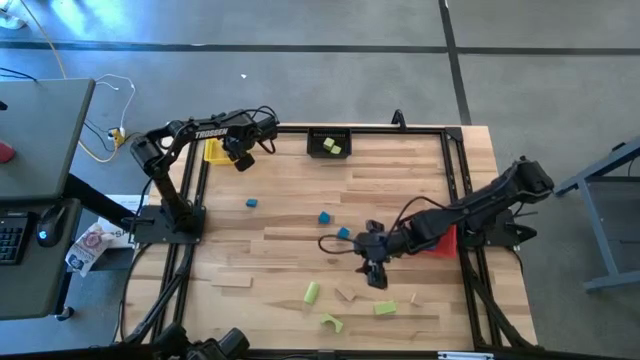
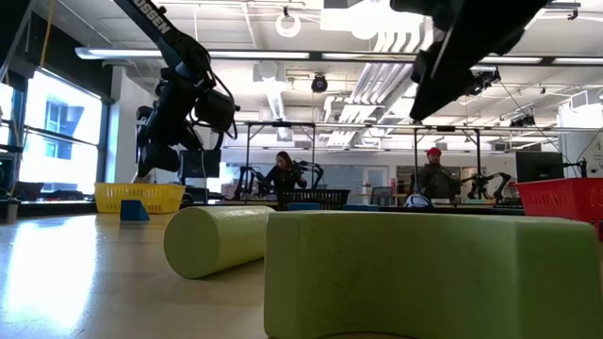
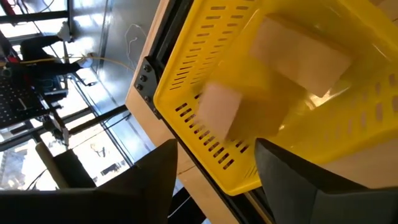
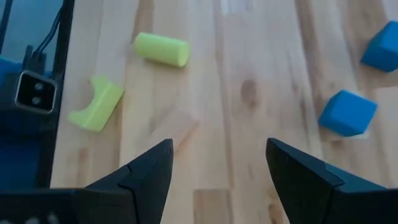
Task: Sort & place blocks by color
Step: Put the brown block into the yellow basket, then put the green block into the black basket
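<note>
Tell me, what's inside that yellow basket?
The yellow basket holds pale wooden blocks, and one blurred block seems to be falling from the open left gripper. Its far corner is cropped off.

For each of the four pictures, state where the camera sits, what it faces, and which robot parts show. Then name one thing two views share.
High: overhead, straight down on the table; both arms show.
Low: table height, facing across into the room; left gripper over the yellow bin.
Left wrist: looks past its open fingers into the yellow bin, tan blocks inside.
Right wrist: looks down past open fingers at the table.
Shared: the green cylinder, right wrist and low.
</note>
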